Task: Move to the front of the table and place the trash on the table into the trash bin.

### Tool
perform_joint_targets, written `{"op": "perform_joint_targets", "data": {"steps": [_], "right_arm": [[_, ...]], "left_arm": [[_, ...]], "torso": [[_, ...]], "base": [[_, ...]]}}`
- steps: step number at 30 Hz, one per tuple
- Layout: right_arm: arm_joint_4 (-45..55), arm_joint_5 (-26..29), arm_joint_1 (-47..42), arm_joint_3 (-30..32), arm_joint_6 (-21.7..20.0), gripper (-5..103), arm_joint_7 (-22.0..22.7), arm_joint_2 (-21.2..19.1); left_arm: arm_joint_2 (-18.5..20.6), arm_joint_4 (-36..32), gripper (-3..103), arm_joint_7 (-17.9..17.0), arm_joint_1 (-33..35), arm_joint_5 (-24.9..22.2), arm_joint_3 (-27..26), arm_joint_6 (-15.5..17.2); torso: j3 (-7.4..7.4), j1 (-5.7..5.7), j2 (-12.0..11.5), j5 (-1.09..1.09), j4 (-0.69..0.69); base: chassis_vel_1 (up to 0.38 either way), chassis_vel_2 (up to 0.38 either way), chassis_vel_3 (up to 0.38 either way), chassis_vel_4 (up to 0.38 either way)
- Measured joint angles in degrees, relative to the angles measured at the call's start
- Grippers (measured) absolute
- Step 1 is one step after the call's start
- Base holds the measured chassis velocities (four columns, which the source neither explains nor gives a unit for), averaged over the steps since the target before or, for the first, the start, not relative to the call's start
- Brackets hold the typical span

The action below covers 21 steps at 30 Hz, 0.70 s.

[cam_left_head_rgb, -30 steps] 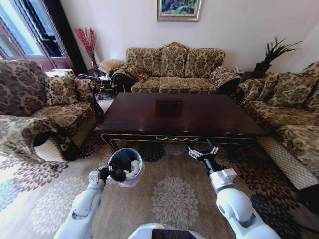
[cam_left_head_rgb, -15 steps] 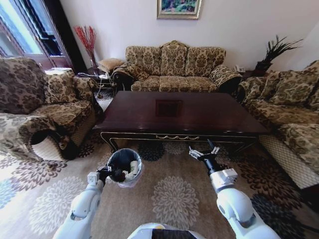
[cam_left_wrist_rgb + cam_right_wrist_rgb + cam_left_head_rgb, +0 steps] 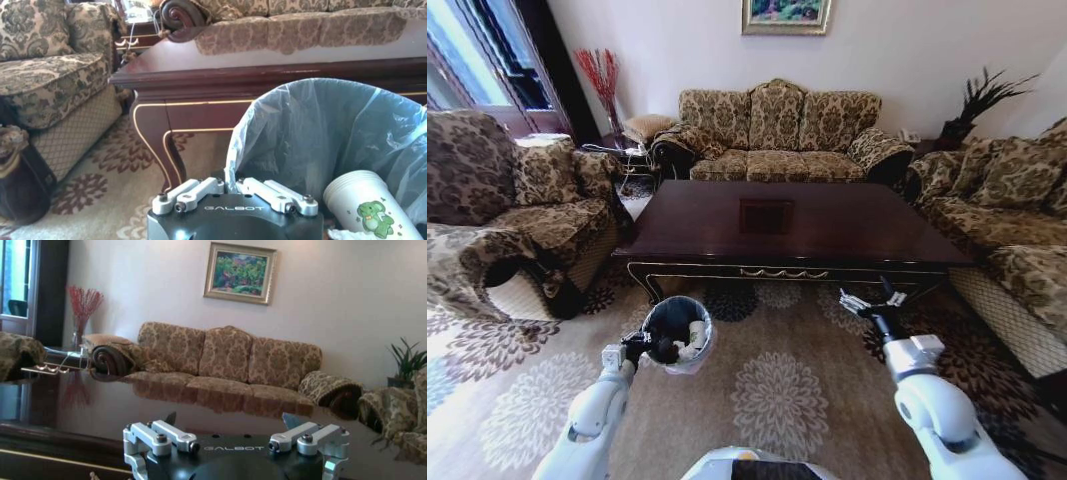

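Patterned-sofa living room, glossy dark table (image 3: 792,232) bare on top. Right gripper (image 3: 872,301) has swung out to the right since a second ago, jaws spread, empty, so no pickup pending. Left gripper (image 3: 233,196) pinches the bag rim of the trash bin (image 3: 677,333); white paper cup (image 3: 362,207) with a green elephant print inside. "GALBOT" is readable on both grippers.

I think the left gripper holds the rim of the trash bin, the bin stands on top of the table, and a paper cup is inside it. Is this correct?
Not quite. The trash bin is not on the table; the head view shows it down over the carpet in front of the table. The rest holds: the left gripper is shut on the bin's rim, and the left wrist view shows the paper cup inside it.
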Motion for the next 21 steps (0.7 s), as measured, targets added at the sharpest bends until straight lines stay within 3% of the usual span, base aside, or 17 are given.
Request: {"op": "perform_joint_targets", "data": {"steps": [4,7,15,21], "right_arm": [[-0.5,-1.2,-2.0,1.9,2.2,100,-3.5,3.1],[-1.0,-2.2,-3.4,2.6,4.7,100,-4.7,6.5],[-1.3,-2.7,-3.5,2.2,6.2,100,-4.8,7.8],[-1.3,-2.8,-3.3,1.6,6.3,100,-4.6,7.9]], "left_arm": [[0.4,-0.1,3,0.1,0.1,0.2,0.1,0.0],[1.1,-0.3,3,0.1,0.2,0.6,0.3,2.7],[2.2,-0.1,3,0.0,-0.2,0.7,0.4,6.7],[2.3,0.6,3,-0.1,-0.9,0.3,0.6,7.2]], "torso": [[-0.49,-0.37,-0.9,0.0,0.0],[-1.08,-0.79,-1.9,-0.01,0.0],[-2.17,-1.52,-3.7,-0.01,0.02],[-2.82,-2.01,-4.9,-0.01,0.0]], "base": [[0.0,0.0,0.0,0.0],[0.0,0.0,0.0,0.0],[0.0,0.0,0.0,0.0],[0.0,0.0,0.0,0.0]]}}
